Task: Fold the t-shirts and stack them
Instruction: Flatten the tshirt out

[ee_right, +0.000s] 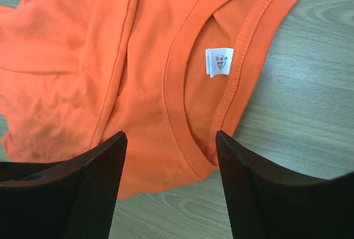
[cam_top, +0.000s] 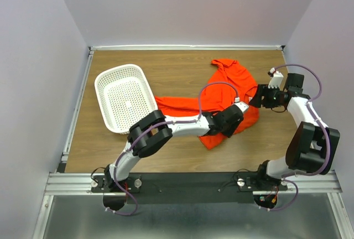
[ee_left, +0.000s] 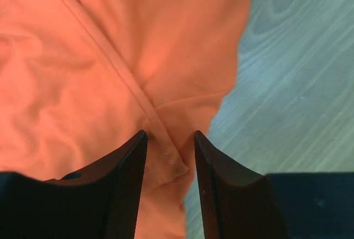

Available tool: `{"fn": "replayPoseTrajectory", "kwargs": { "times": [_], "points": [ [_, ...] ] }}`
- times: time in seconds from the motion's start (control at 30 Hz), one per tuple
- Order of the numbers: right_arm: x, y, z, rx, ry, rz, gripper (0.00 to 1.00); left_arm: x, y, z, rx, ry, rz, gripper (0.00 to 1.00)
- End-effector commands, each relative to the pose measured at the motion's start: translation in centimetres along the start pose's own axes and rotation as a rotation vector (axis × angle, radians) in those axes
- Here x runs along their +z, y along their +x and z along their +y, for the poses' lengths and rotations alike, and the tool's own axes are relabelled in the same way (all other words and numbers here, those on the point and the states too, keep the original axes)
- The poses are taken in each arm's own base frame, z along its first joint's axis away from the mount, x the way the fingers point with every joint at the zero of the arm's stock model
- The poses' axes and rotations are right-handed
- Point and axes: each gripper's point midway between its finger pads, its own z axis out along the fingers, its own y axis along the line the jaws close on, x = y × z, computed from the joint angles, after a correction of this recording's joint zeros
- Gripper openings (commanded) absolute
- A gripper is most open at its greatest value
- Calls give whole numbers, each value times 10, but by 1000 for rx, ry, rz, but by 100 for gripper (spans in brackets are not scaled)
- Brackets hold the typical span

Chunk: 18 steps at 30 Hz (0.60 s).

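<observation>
The t-shirt (cam_top: pixel 231 81) lies crumpled on the table (cam_top: pixel 182 65), under both pincers. From above its outline is hard to read. One part runs off toward the far side and another stretches leftward. The left arm covers the middle and near part, so the lie of the near hem cannot be made out.

The left pincer (ee_left: pixel 168 139) is down at one edge of the shirt. Its fingers (ee_left: pixel 119 178) stand partly apart, with a raised ridge of cloth and a seam between them. The ridge bulges into the gap, but a little room shows on either side, so the cloth is not clamped. Whether the fingertips press the fabric beneath is unclear. Right of this pincer is bare wood. Ahead and to its left, orange cloth fills the view and is cut off at the frame.

The right pincer (ee_right: pixel 168 136) hangs over the neck opening with its fingers (ee_right: pixel 97 178) wide apart and nothing in them. Just ahead, in line with the gap, are the collar (ee_right: pixel 177 73) and a white label (ee_right: pixel 219 61) whose print is too small to read. Cloth runs out of view to its left, and wood shows to its right. From above, its dark fingertips show against the orange cloth.

A white basket (cam_top: pixel 119 68) sits well to the left of the left pincer. The shirt's leftward tip ends just beside the basket's rim, and I cannot tell whether they touch.
</observation>
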Motion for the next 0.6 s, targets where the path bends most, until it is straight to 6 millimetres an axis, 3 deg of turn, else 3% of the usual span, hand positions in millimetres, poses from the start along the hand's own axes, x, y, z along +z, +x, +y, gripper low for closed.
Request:
{"fn": "replayPoseTrajectory", "kwargs": {
  "times": [0.0, 0.13, 0.23, 0.27, 0.3, 0.37, 0.4, 0.5, 0.53, 0.57],
  "points": [
    [-2, 4, 5, 6, -45, 11, 73, 0, 8, 13, 33, -115, 40, 46],
    [-2, 5, 6, 11, -57, 14, 73, -1, 10, 18, 44, -146, 42, 43],
    [-2, 5, 6, 12, -60, 13, 73, -1, 14, 17, 49, -143, 53, 33],
    [-2, 5, 6, 10, -63, 13, 73, 0, 15, 16, 57, -140, 57, 19],
    [-2, 5, 7, 12, -65, 14, 73, -2, 14, 17, 60, -148, 55, 11],
    [-3, 5, 7, 10, -67, 13, 73, -10, 6, 18, 64, -160, 36, 0],
    [-3, 5, 7, 7, -68, 12, 73, -15, 2, 21, 73, -173, 28, 0],
    [-4, 5, 8, 4, -69, 11, 73, -43, -33, 51, 68, -256, -34, 0],
    [-5, 4, 8, -1, -70, 8, 73, -58, -55, 79, 21, -277, -68, 0],
    [-5, 4, 9, 0, -73, 9, 73, -65, -63, 97, 1, -288, -78, 0]
  ]
}}
